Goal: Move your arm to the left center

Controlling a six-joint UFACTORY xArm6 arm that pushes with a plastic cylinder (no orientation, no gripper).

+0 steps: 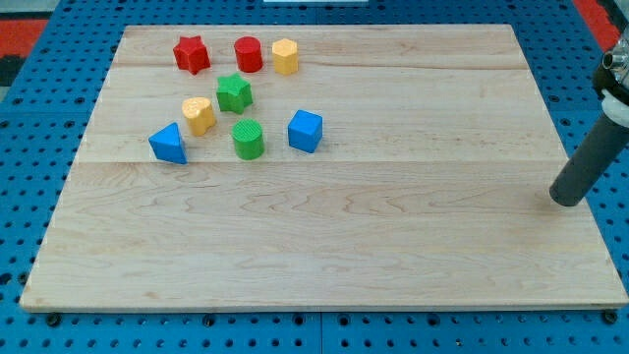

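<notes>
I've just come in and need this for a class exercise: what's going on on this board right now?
My tip rests at the wooden board's right edge, touching no block. All eight blocks cluster at the view's upper left: red star, red cylinder, yellow block, green star, yellow heart, blue triangle, green cylinder, blue cube.

The rod (590,157) runs out of the view's right edge, so the arm above it is cut off; only a sliver of pale housing (616,74) shows there. My tip (565,197) rests on the tabletop (344,246) at the view's right, and its contact face is hidden beneath the rod's own end. The red surface (20,29) at the view's top corners is cropped, its nature unclear.
</notes>
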